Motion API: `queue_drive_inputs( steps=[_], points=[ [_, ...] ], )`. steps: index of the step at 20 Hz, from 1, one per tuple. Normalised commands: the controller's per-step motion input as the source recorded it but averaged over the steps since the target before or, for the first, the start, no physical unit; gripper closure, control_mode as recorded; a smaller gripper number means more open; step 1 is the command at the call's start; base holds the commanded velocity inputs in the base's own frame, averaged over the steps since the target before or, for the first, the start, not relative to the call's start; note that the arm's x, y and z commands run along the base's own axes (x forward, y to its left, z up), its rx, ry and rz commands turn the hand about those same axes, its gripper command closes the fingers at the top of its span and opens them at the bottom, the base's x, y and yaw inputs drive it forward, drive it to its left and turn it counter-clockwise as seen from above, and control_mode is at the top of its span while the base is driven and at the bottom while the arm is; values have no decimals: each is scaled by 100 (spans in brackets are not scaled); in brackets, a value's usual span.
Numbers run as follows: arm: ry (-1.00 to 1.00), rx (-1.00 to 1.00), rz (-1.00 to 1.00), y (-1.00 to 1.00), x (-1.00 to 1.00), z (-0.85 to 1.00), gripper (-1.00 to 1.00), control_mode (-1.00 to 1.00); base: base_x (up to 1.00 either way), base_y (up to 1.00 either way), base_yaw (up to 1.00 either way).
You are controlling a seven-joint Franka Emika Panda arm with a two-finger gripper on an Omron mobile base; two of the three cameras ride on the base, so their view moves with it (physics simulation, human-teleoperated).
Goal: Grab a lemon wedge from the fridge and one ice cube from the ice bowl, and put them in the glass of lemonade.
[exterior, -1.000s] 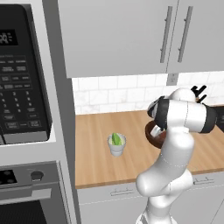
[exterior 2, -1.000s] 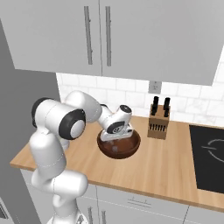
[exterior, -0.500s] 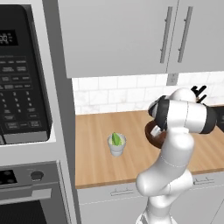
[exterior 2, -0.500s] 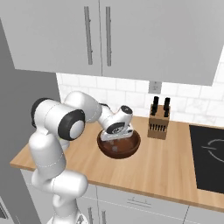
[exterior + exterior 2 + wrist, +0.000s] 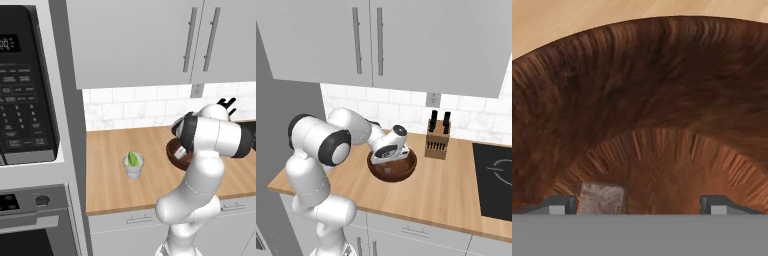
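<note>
Wooden counter: reddish-brown grained ice bowl, pale grey cube inside.

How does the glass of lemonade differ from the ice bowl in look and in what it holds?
The glass of lemonade is small, narrow and whitish; the ice bowl is wide, shallow and dark reddish-brown. The glass holds a lemon wedge; the bowl holds a greyish ice cube, with the gripper lowered inside. Both stand upright on the wooden counter.

ice bowl: reddish-brown (streaked wood grain) | ice cube: pale grey | lemon wedge: yellow-green
</note>
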Motion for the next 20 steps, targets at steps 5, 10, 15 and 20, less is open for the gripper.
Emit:
queue_drive_inputs(
  steps=[5, 10, 15, 20],
  points=[
    [2, 0, -4, -24, 0, 6, -100, -100, 0, 0, 0],
    [0, 0, -3, -15, 0, 2, -100, -100, 0, 0, 0],
    [0, 0, 0, 4, 0, 0, -100, -100, 0, 0, 0],
    [0, 0, 0, 25, 0, 4, -100, -100, 0, 0, 0]
  ],
)
